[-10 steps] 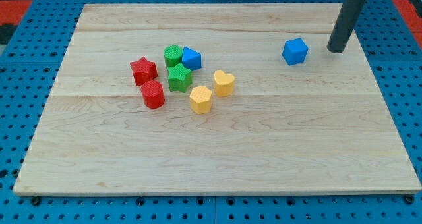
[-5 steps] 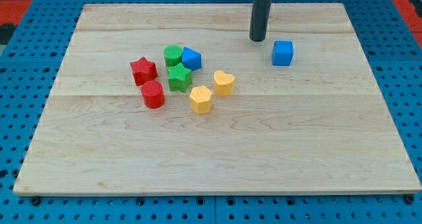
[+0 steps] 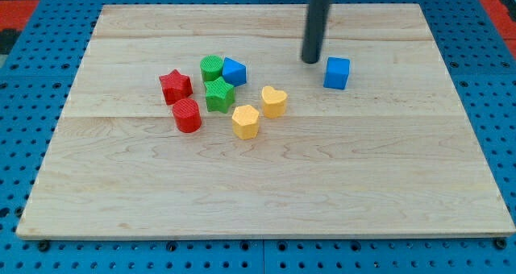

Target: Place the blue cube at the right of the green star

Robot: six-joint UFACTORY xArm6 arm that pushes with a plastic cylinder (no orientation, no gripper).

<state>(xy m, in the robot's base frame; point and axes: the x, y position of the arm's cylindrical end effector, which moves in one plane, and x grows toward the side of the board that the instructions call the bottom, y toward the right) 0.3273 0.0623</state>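
Observation:
The blue cube [image 3: 338, 72] sits on the wooden board [image 3: 266, 177] right of centre, near the view's top. The green star [image 3: 218, 94] lies in a cluster to its left, well apart from it. My tip [image 3: 311, 60] stands just left of the blue cube and slightly above it in the view, close to it with a small gap showing. The rod rises out of the view's top.
Around the green star are a green cylinder [image 3: 211, 67], a second blue block [image 3: 234, 70], a red star [image 3: 175, 86], a red cylinder [image 3: 187, 114], a yellow heart [image 3: 274, 101] and a yellow hexagon block [image 3: 246, 121]. Blue pegboard surrounds the board.
My tip swept from the cube's right, round its top side, to its left. The blue cube slid left and down the view and turned a little.

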